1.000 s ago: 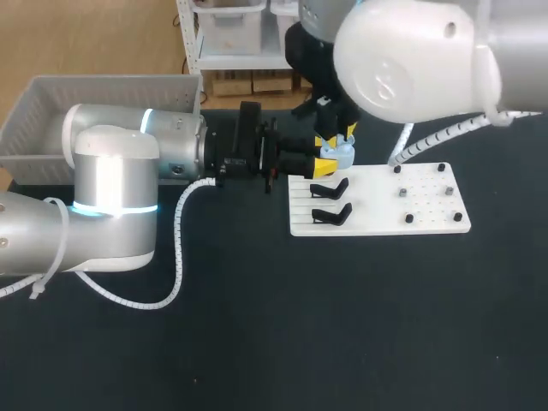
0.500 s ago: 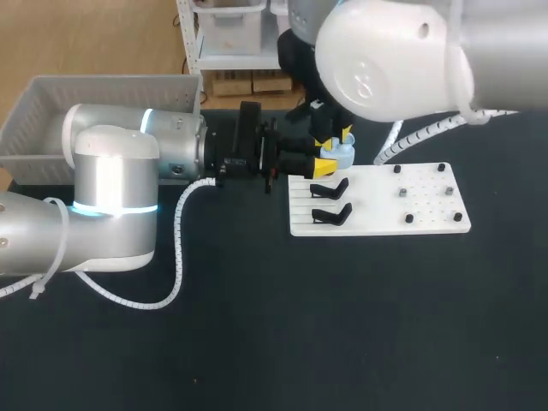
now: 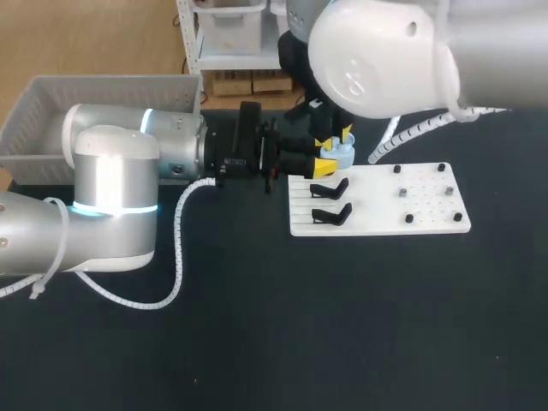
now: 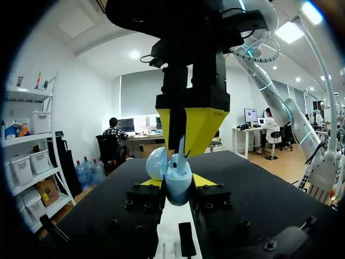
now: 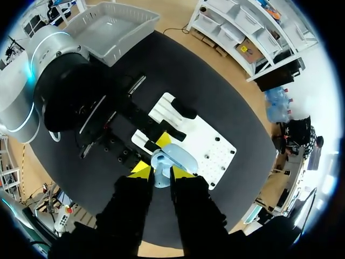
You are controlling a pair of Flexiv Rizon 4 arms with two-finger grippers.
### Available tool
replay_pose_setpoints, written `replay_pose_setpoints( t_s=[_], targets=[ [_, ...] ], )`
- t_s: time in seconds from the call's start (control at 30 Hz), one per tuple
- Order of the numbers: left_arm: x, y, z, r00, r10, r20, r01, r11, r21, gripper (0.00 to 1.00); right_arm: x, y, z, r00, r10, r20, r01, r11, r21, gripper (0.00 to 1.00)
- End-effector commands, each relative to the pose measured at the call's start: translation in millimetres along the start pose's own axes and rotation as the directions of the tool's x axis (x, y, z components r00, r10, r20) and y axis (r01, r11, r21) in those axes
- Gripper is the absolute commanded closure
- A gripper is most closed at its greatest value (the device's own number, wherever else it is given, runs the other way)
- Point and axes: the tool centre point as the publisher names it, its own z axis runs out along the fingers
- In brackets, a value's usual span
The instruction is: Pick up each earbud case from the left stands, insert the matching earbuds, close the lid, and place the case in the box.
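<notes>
Two containers matter here: the light-blue earbud case (image 4: pixel 178 183) and the grey box (image 3: pixel 47 107). The left gripper (image 3: pixel 325 161) lies level over the dark table (image 3: pixel 342 325), just off the white board's (image 3: pixel 428 224) far-left corner. It is clamped on the case from both sides, one yellow tip against each flank. The case stands upright with its lid (image 4: pixel 156 162) swung open and leaning back. What sits inside the case is hidden, because the right gripper (image 4: pixel 181 141) comes straight down onto its open mouth. Whether that gripper holds an earbud, I cannot tell.

The box sits at the table's far left corner, well apart from the case, behind the left arm (image 3: pixel 111 188). The arm covers part of the box's front wall.

On the board, two black stands (image 3: pixel 330 187) lie one behind the other on the half nearer the case. Small dark pegs and a couple of grey bits dot the other half, too small to identify.
</notes>
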Motion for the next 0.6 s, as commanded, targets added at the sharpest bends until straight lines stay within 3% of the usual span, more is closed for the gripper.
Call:
replay_pose_setpoints(
  t_s=[0.03,0.6],
  targets=[
    [0.3,-0.1,0.2,1.0,0.0,-0.001,0.0,1.0,-0.001,1.0,-0.3,1.4,-1.1,1.0,-0.002,0.002,0.002,1.0,-0.001,1.0],
    [0.3,-0.1,0.2,1.0,0.0,-0.001,0.0,1.0,-0.001,1.0,-4.2,1.5,2.3,1.0,0.0,0.001,0.0,1.0,-0.003,1.0]
  ],
)
